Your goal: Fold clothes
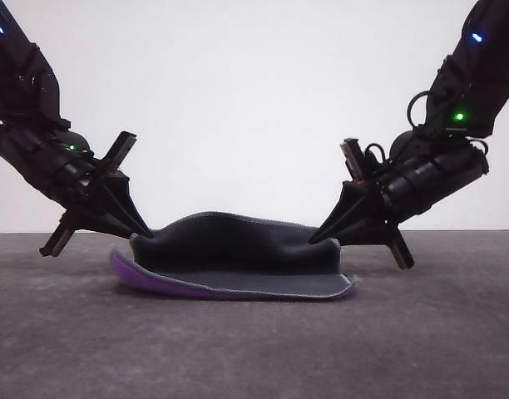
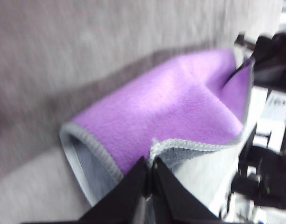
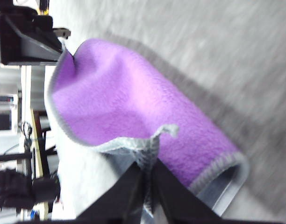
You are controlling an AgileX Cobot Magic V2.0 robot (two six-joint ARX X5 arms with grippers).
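Left gripper (image 1: pixel 145 231) and right gripper (image 1: pixel 318 238), jaws pinching opposite corners of the cloth (image 1: pixel 238 249), hold its far edge raised above the grey table (image 1: pixel 254 349), apparently to fold it forward

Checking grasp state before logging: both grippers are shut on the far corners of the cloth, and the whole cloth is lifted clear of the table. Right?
Not quite. Both the left gripper and right gripper are shut on corners of the cloth, but it is not clear of the table: in the front view its near edge, purple underside showing, rests on the surface while only the held edge is raised.
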